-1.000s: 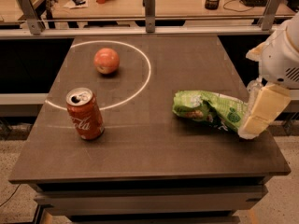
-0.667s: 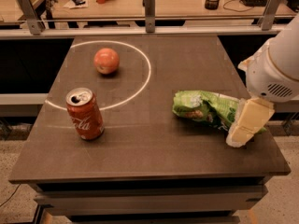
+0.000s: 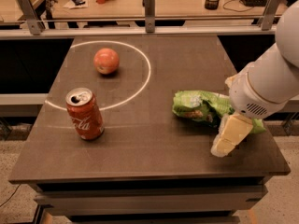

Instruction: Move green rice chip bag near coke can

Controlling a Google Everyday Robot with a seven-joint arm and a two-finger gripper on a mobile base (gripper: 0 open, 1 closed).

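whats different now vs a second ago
The gripper has swung left and toward the near edge of the table. It is now at the right end of the green rice chip bag. It does not have hold of the bag yet. The bag, the coke can and the apple lie where they were.

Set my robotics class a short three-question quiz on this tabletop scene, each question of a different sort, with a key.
1. Fill the gap: the apple lies inside the white ____ painted on the table.
2. True or false: the coke can stands upright near the table's front left.
3. Where is the gripper? A) above the apple B) at the right end of the green rice chip bag C) touching the coke can
Key: 1 circle; 2 true; 3 B.
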